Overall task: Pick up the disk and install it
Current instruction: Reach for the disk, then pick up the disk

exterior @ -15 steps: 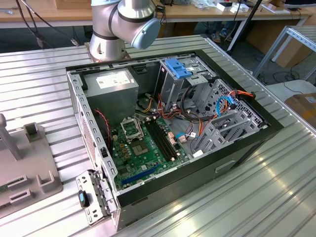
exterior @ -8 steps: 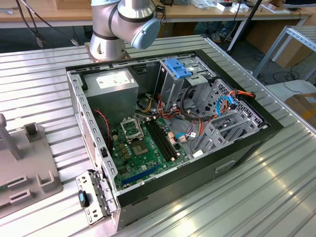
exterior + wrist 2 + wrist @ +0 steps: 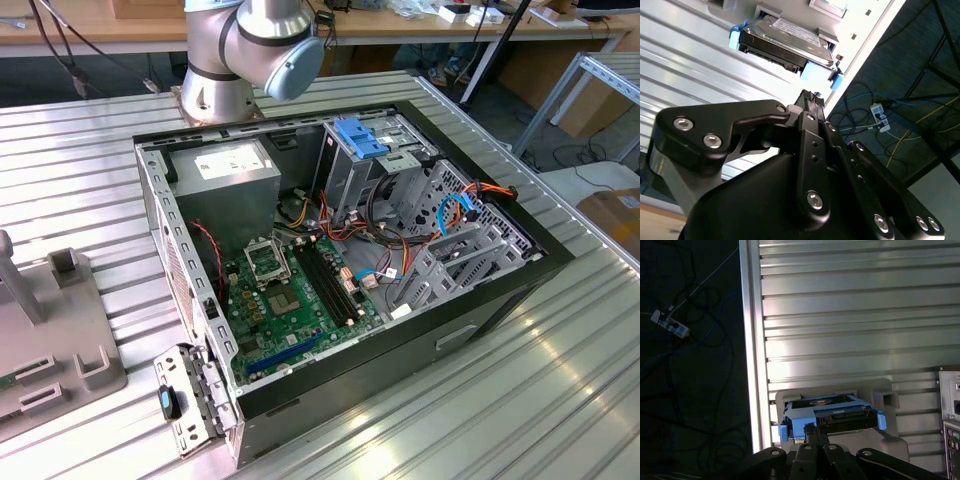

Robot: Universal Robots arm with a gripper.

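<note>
1. I am holding my pincer with its tips drawn together, gripping nothing.
2. The disk is sitting in a grey holder on the ribbed bench, near the bench's edge.
3. It is lying straight ahead of my tips, apart from them (blue rails flanking the connector end), so I am judging its long axis to be running away from me.
</note>
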